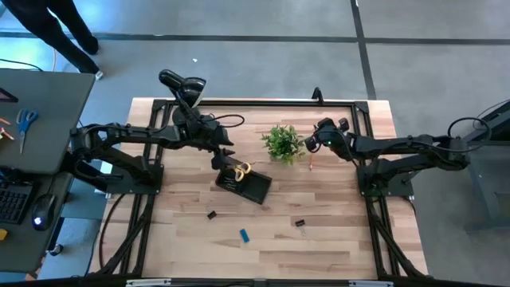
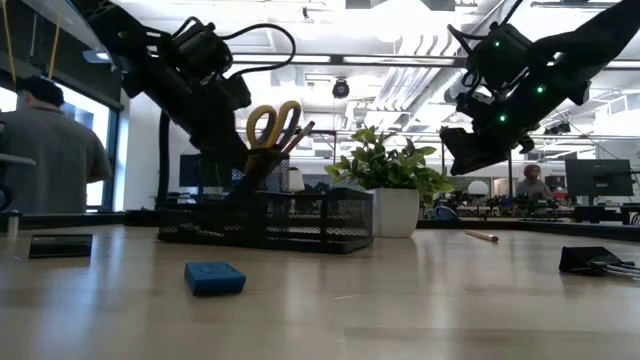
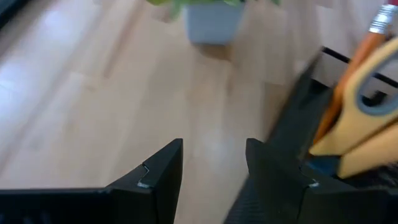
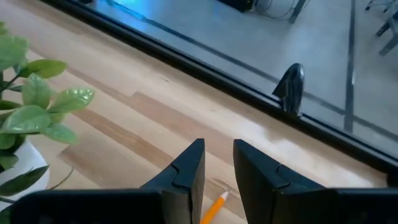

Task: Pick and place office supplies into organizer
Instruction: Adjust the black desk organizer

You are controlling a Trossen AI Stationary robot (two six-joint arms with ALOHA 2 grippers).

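Observation:
The black mesh organizer [image 1: 249, 186] sits mid-table with yellow-handled scissors [image 1: 240, 169] and an orange pencil [image 3: 352, 70] standing in it, handles up [image 2: 272, 120]. My left gripper [image 1: 226, 156] hovers open just beside the organizer's far-left wall [image 3: 292, 124]. My right gripper [image 1: 314, 145] hangs to the right of the plant, fingers a narrow gap apart, above an orange pencil [image 4: 213, 210] lying flat on the table [image 1: 310, 163]. A blue eraser [image 1: 244, 235] and two black binder clips [image 1: 212, 214] [image 1: 300, 223] lie on the near half of the table.
A small potted plant [image 1: 283, 142] stands between the two grippers. A black gooseneck lamp [image 1: 182, 84] is at the far left corner. A grey side desk [image 1: 40, 119] with blue-handled scissors [image 1: 25, 121] stands left of the table. Bare wood [image 1: 351, 239] lies near the front edge.

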